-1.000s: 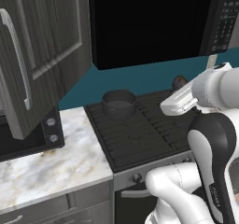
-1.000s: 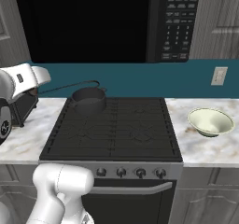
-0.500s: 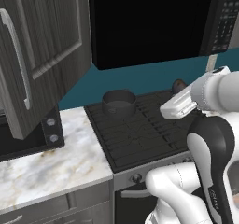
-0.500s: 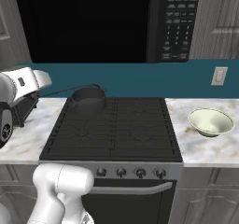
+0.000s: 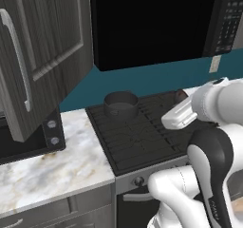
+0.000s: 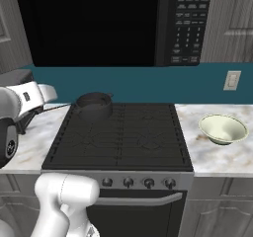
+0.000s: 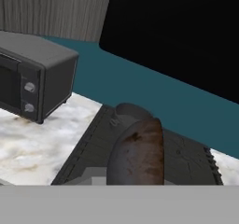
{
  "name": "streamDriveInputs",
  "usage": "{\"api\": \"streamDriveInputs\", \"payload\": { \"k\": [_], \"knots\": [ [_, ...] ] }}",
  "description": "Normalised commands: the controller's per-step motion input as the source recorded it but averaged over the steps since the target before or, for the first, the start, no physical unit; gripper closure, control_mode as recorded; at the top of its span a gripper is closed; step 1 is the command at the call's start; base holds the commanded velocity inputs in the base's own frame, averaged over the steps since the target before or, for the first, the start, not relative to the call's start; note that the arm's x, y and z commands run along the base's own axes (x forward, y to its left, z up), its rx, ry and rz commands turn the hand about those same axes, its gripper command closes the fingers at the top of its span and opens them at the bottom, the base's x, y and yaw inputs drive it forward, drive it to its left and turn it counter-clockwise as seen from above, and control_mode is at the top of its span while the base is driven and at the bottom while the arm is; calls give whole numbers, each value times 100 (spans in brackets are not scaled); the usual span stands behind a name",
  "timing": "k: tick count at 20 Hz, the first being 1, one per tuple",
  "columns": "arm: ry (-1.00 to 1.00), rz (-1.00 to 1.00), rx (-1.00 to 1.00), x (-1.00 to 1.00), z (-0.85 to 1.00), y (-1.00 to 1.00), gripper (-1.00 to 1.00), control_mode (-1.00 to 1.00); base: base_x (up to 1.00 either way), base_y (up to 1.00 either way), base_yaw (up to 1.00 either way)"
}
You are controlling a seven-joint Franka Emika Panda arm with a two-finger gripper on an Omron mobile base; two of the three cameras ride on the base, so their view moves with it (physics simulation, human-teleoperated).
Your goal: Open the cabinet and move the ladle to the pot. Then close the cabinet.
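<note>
Hand view shows the ladle at lower centre, its rusty bowl clenched in the tool, aimed toward the pot just beyond on the stove. Cabinet door hangs open at upper left, awaiting closing.

Woodgrain cabinet, matte pot, marbled counter, possibly rusty ladle

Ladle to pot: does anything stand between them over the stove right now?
Nothing visible does. In the hand view the ladle hangs in front of the camera with the pot just beyond it on the stove's back corner. The toaster oven sits off to the side on the counter, clear of that line.
</note>
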Motion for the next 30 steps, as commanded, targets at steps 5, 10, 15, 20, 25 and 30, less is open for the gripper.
{"api": "streamDriveInputs", "payload": {
  "k": [5, 10, 15, 20, 25, 30],
  "knots": [
    [7, 0, 0, 2, -16, 0, 100, -100, 0, 0, 0],
    [1, 0, 0, 0, -25, 0, 100, -100, 0, 0, 0],
    [0, 0, 0, 1, -27, 0, 100, -100, 0, 0, 0],
    [0, 0, 0, 4, -29, 0, 100, -100, 0, 0, 0],
    [0, 0, -2, 22, -39, 0, 100, -100, 0, 0, 0],
    [-1, -1, -6, 29, -47, 0, 100, -100, 0, 0, 0]
  ]
}}
